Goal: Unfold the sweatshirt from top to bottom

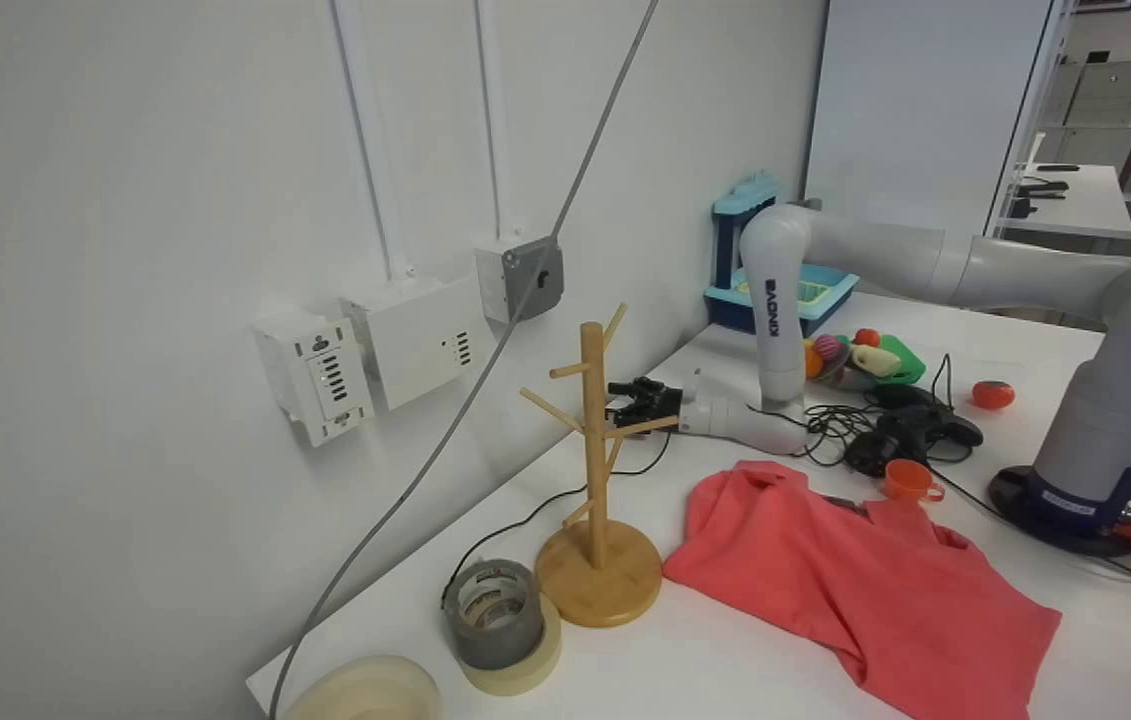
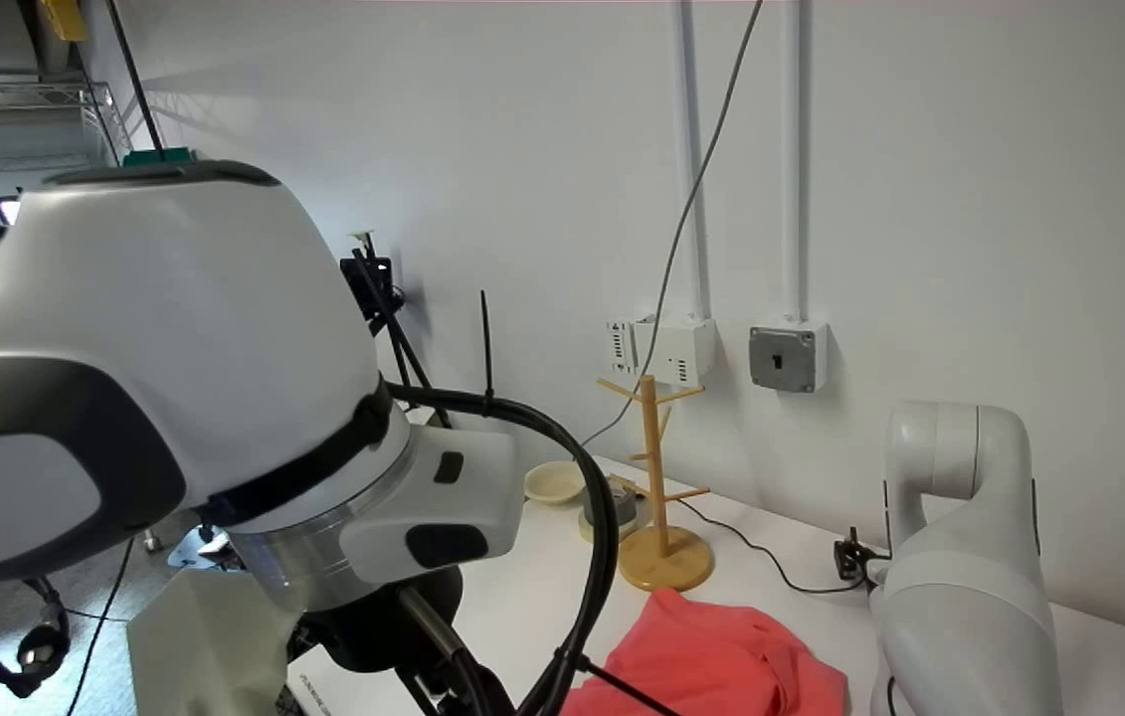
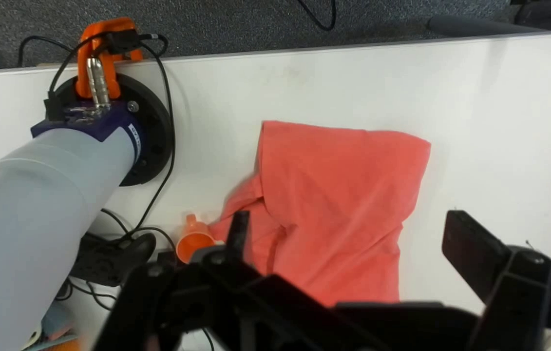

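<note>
Sweatshirt [image 1: 855, 590]: coral-red, lying rumpled on the counter [image 3: 499, 112], one end towards the edge above the carpet [image 3: 236, 29], the other towards the edge along the wall [image 1: 125, 500]; it looks partly doubled over.
Jaws: parted wide in the wrist view, up off the fabric, gripping nothing.
Orange mug [image 1: 910, 482]: just beside the sweatshirt; whether touching, I cannot tell.
Mug tree [image 1: 597, 480]: upright, nearer the wall edge, its base by a corner of the sweatshirt.
Unfolding: I judge the grasp not yet made, as the fabric is loose and not spread flat.
Next move: probably lowering the jaws to a free border, pinching the upper layer alone, then drawing it out along the counter. Which end is the top I cannot make out.
</note>
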`<action>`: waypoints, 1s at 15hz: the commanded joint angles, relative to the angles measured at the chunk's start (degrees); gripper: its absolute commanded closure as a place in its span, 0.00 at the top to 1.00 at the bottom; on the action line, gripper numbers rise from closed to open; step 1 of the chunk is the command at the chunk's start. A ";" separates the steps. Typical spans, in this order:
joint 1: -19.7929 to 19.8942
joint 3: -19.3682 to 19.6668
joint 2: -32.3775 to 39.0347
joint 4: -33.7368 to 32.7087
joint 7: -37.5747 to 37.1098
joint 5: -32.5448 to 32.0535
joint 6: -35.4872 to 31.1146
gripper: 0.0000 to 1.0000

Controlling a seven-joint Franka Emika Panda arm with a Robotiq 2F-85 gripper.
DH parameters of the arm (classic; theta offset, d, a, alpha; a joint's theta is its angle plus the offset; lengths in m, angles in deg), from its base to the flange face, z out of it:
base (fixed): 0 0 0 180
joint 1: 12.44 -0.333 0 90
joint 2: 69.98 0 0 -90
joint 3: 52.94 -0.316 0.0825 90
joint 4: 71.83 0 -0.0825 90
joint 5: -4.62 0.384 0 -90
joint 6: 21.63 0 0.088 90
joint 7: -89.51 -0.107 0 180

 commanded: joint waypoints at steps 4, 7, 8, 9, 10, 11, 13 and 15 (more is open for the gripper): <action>-0.01 -0.02 0.05 -0.07 -0.08 -0.03 0.17 1.00; 0.00 -0.02 0.11 -0.07 -0.08 -0.02 0.17 1.00; 0.00 -0.02 0.12 -0.07 -0.08 -0.02 0.17 1.00; 0.16 -0.18 0.17 -0.15 -0.29 -0.26 0.47 1.00; 0.39 -0.42 0.24 -0.32 -0.57 -0.59 1.23 1.00; 0.38 -0.43 0.31 -0.49 -0.46 -0.64 1.97 1.00; 0.95 -1.01 0.60 -0.81 -0.66 -2.05 2.95 1.00; 0.87 -1.10 0.69 -1.03 -0.45 -2.71 4.46 1.00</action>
